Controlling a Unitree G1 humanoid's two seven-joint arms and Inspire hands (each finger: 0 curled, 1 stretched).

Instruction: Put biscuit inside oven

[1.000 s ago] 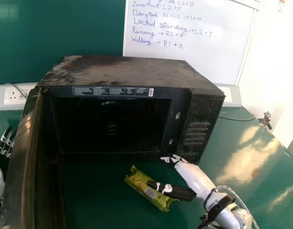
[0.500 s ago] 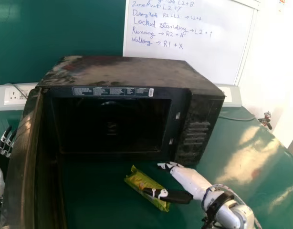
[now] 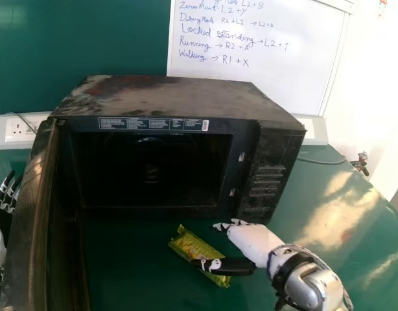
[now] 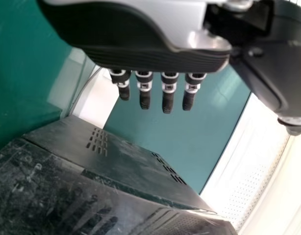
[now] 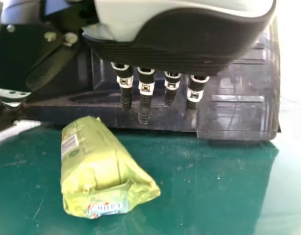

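Biscuit packet (image 3: 186, 241) lies at a slant on the green table (image 3: 134, 275), lower centre of the head view, in front of the oven (image 3: 166, 97), outside it. Its upper-left end sits where it did in the earlier frames. Right hand (image 3: 252, 238), lower right of centre, is open: fingers extended toward the oven front, nothing gripped. Compared with a second ago, the right hand and its arm have shifted a little. The thumb (image 3: 234, 266) now crosses lower over the packet as the head view shows it, covering the printed patch that was visible beside it earlier. Right wrist view: packet near the hand but apart from the fingers and thumb, its printed patch in sight. Oven unchanged, door (image 3: 30, 214) wide open down the left of the head view. Left hand (image 3: 3, 210), far left edge beyond the door, also open, fingers straight, same spot as before.
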